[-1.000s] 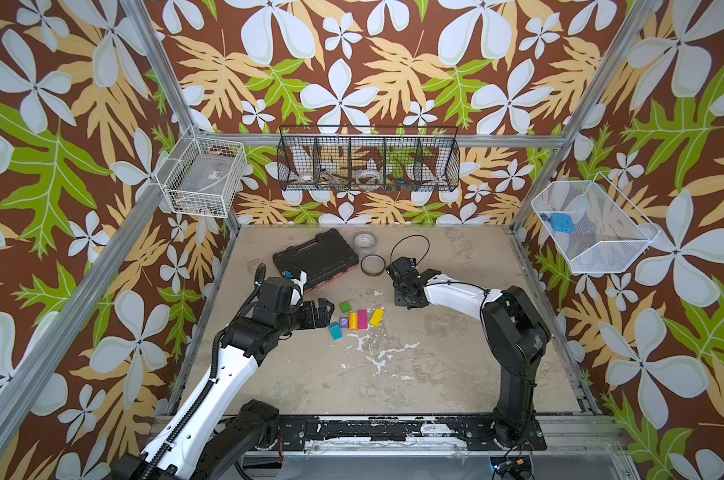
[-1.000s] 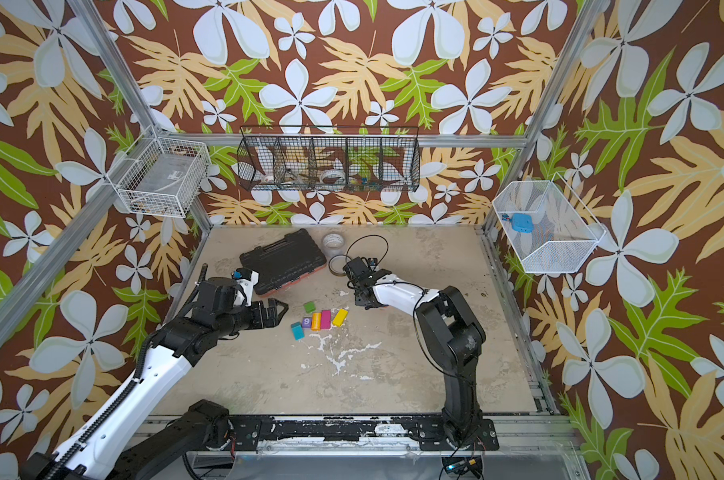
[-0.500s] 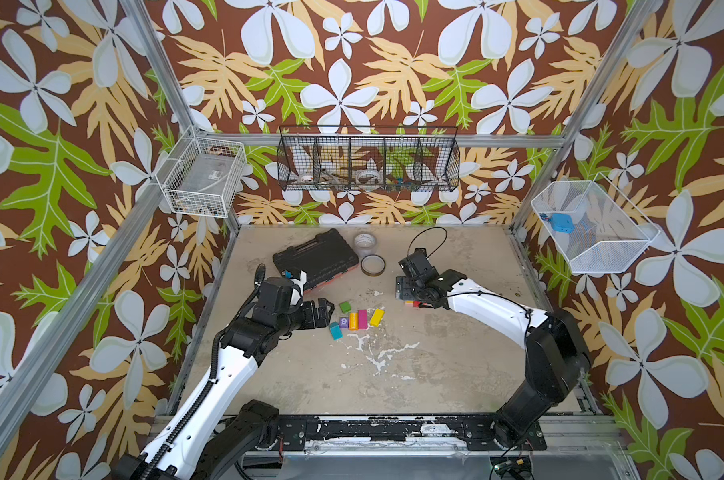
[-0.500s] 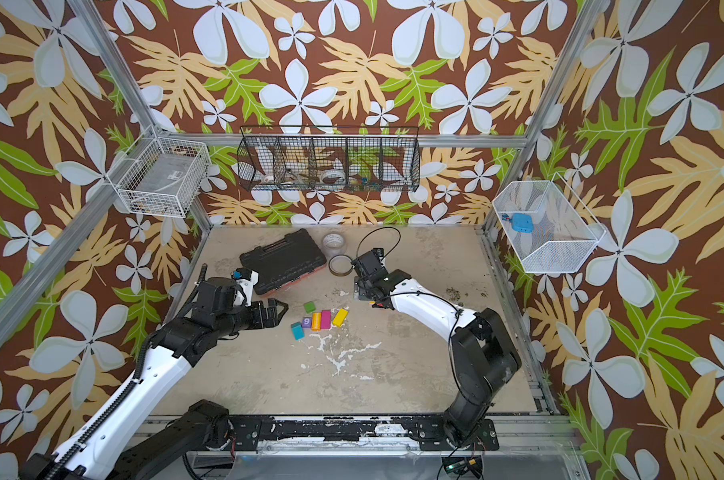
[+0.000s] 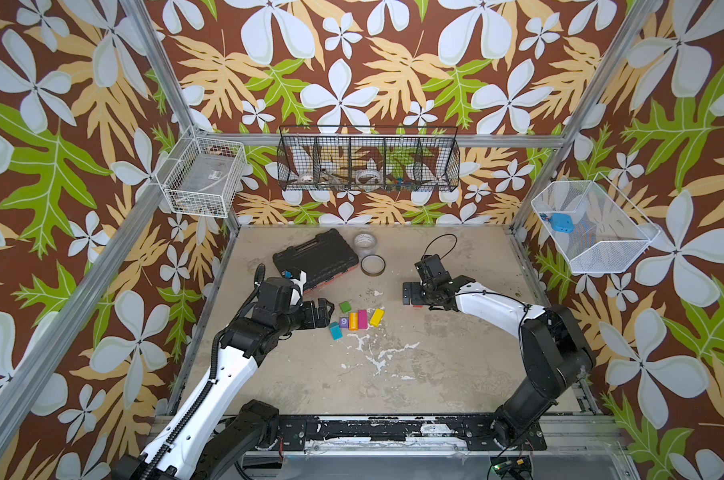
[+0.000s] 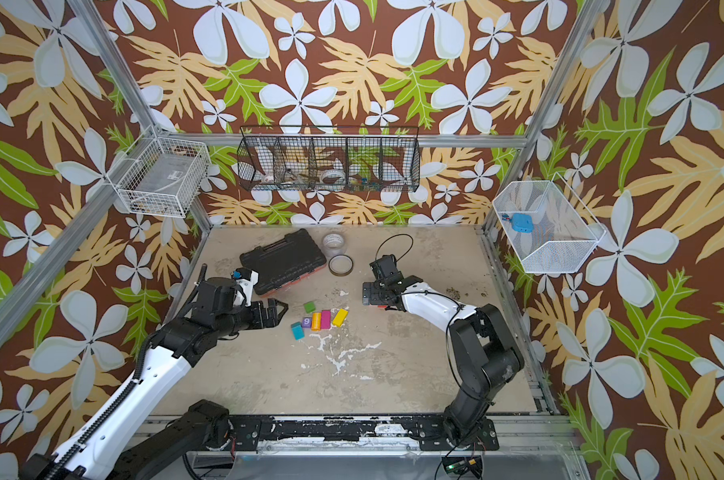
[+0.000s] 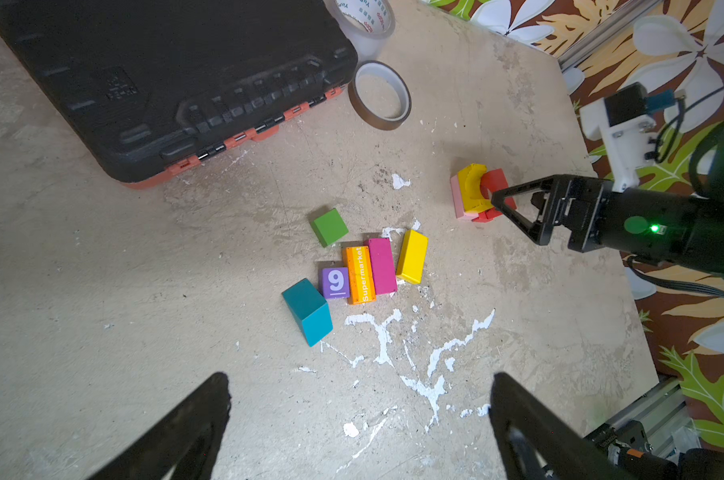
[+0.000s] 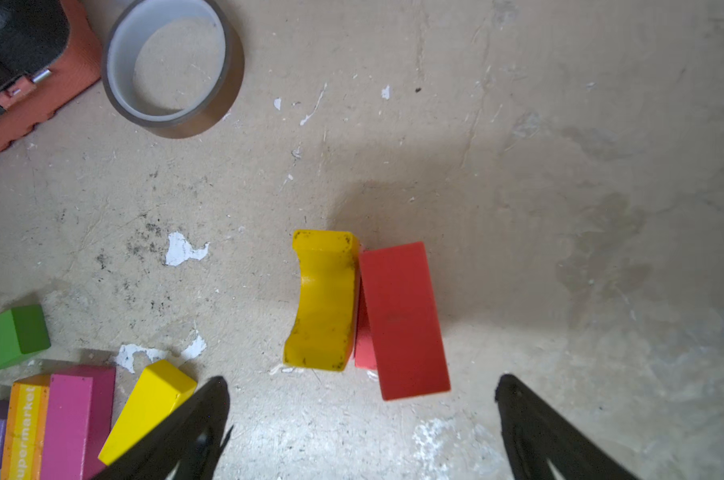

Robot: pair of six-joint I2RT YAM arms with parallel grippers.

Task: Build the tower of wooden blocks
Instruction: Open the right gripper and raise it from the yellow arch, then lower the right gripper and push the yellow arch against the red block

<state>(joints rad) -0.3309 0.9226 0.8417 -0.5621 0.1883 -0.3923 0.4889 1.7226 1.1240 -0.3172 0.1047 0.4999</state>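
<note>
Now right gripper has sprung apart, empty; red brick sits just ahead of its tips, touching yellow arch, so that placement looks done. Left gripper apart, empty.

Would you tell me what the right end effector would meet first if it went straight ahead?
Most likely the red block, just ahead between its open jaws, beside the yellow arch.
</note>
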